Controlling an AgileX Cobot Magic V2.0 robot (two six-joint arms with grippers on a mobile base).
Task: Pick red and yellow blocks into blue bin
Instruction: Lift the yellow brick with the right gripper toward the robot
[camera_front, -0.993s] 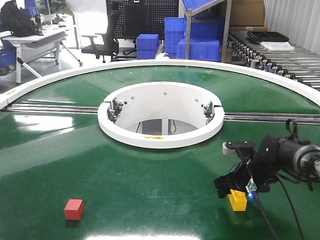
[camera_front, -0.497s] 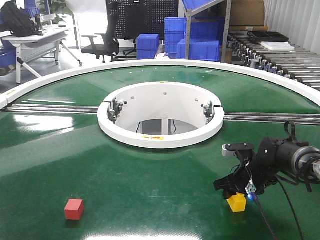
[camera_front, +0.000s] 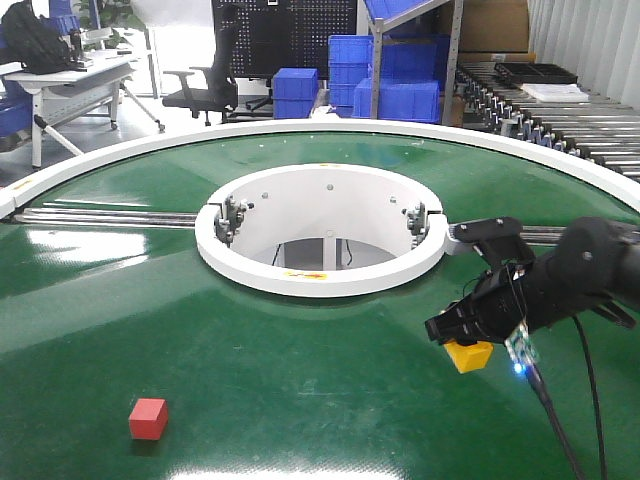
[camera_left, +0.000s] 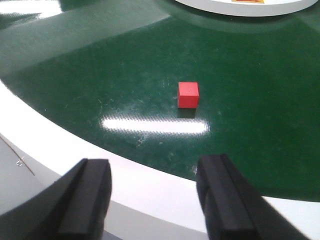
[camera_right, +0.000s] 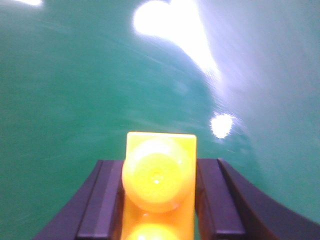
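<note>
Yellow brick (camera_front: 468, 355) is clamped between the two black fingers of the right end effector (camera_front: 462, 342), at about 4 o'clock from the white ring (camera_front: 320, 278) in the middle of the green worktop (camera_front: 300, 370). In the right wrist view the fingers (camera_right: 107, 200) press on both long sides of the brick, and its two round studs face the camera. The brick seems to hang a little above the worktop, but I cannot tell this for sure.

Red cube (camera_front: 148, 418) lies alone on the worktop at about 7 o'clock from the ring, well apart from the brick.

Left end effector (camera_left: 155, 197) is spread wide and holds nothing. It hovers over the white outer rim (camera_left: 150, 180) of the worktop, with the cube at 12 o'clock ahead of it.

Beyond the worktop, at 12 o'clock, stand stacked blue crates (camera_front: 400, 95).
</note>
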